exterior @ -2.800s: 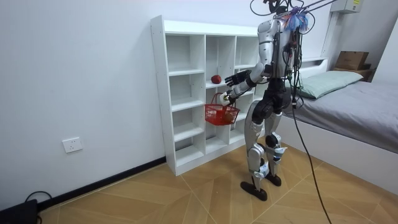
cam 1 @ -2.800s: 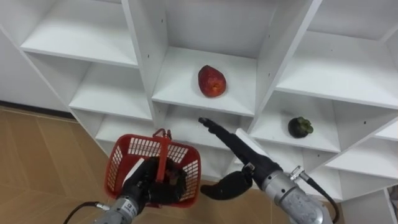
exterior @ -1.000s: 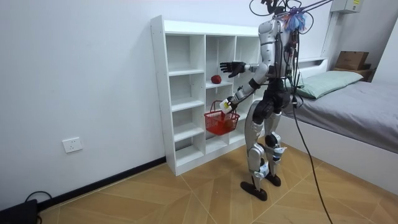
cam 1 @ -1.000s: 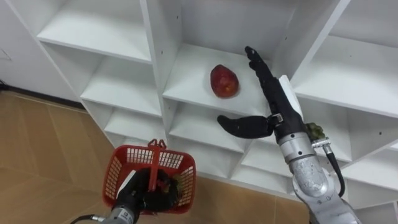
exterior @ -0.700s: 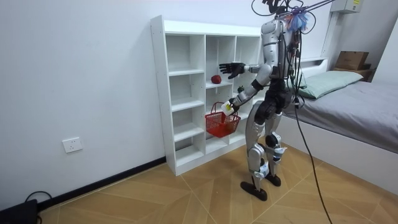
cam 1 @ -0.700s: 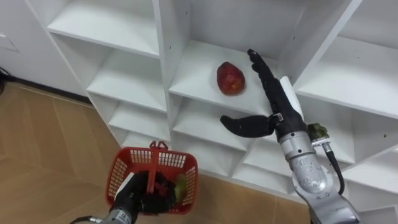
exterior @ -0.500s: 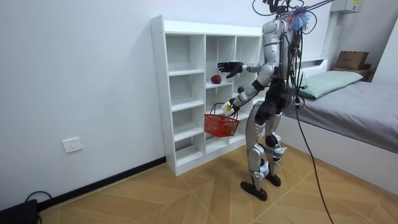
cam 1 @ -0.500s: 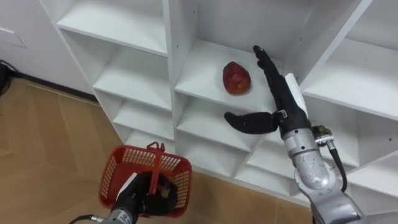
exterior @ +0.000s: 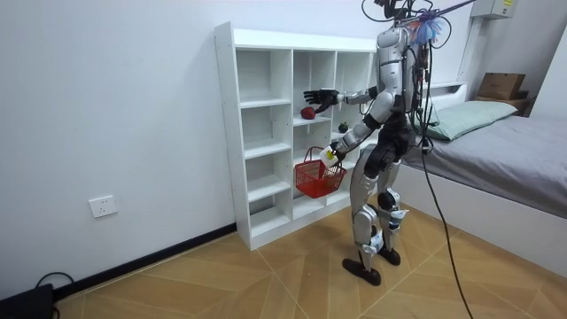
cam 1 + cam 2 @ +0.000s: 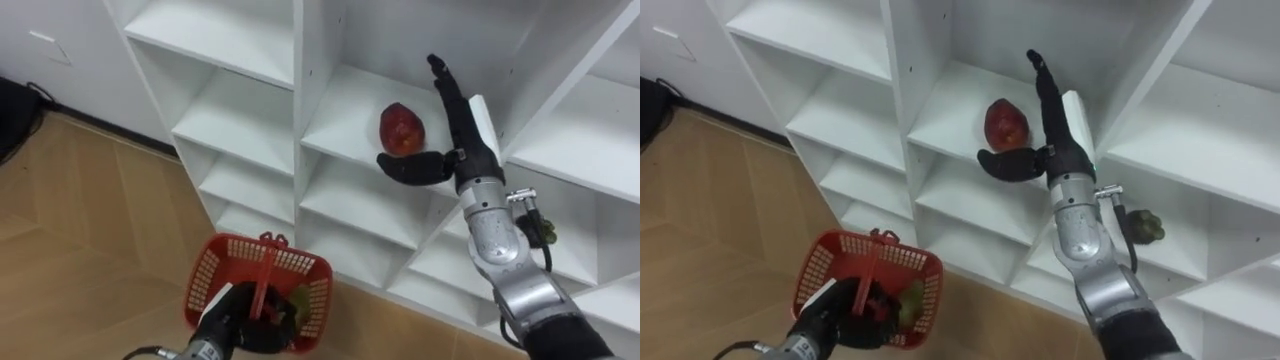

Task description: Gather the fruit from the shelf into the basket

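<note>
Glossy oval fruit (image 10: 402, 130); red plastic lattice basket (image 10: 215, 272)

Red fruit (image 10: 402, 130), red basket (image 10: 214, 277), white closet (image 10: 243, 132), black right hand (image 10: 457, 146)

1. One red, roundish fruit (image 10: 402, 130), as far as I can count.
2. One dark green, lumpy fruit (image 10: 1143, 226).
3. One red plastic mesh basket (image 10: 212, 280), with one yellow-green piece (image 10: 297, 298) visible inside.
4. One white cubby shelf unit (image 10: 225, 35).
5. One white wall socket (image 9: 104, 206).

Bed (image 9: 518, 164) with green pillow (image 9: 474, 113), cardboard box (image 9: 500, 86) beyond; wall socket (image 9: 104, 206); wood floor (image 9: 266, 283).
</note>
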Motion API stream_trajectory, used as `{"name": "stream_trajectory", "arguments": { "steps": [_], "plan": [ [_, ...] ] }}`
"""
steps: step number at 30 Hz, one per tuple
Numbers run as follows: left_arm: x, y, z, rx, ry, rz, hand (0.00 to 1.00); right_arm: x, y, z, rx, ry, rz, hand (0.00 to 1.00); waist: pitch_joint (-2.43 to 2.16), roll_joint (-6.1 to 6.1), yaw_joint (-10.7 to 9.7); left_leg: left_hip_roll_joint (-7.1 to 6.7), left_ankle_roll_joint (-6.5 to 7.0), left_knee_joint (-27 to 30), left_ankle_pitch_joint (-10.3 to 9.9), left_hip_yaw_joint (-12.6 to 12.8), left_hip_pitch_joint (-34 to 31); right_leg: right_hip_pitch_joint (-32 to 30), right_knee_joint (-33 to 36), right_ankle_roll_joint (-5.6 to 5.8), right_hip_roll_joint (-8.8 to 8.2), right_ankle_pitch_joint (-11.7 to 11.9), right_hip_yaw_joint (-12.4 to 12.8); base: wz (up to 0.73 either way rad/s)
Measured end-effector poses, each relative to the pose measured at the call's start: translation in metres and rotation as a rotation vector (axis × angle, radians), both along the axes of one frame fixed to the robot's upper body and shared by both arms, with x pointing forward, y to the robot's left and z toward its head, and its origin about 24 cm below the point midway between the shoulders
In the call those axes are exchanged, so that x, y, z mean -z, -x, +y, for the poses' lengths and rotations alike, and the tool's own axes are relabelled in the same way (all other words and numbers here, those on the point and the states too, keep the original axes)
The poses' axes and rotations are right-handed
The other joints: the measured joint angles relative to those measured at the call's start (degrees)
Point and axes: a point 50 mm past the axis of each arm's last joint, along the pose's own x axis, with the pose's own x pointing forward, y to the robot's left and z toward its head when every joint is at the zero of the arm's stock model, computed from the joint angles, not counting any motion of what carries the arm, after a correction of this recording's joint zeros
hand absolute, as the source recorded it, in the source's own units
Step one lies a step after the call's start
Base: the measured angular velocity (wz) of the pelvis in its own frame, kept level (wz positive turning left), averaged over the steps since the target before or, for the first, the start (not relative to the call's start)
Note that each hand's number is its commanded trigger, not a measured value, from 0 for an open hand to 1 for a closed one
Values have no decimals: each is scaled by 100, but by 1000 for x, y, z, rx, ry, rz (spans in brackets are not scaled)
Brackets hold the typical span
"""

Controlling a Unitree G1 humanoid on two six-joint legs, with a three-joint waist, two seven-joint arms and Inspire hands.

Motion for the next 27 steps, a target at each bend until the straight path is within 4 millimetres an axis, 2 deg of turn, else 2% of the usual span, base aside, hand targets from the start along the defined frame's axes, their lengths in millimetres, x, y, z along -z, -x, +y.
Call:
{"name": "stream_trajectory", "arguments": {
  "steps": [6, 27],
  "plan": [
    [-6, -12, -1, 9, -3, -34, 100, -7, -7, -2, 42, -4, -35, 0, 2, 3, -3, -6, 6, 14, 46, 1, -200, -223, 92, -1, -26, -1, 4, 4],
    [-1, -20, -5, 19, -12, 9, 100, -1, -11, -10, 116, -52, 2, 0, 5, -31, 0, -30, 31, -1, 154, 66, -551, -606, 191, 3, -125, -1, 3, 2]
  ]
}}
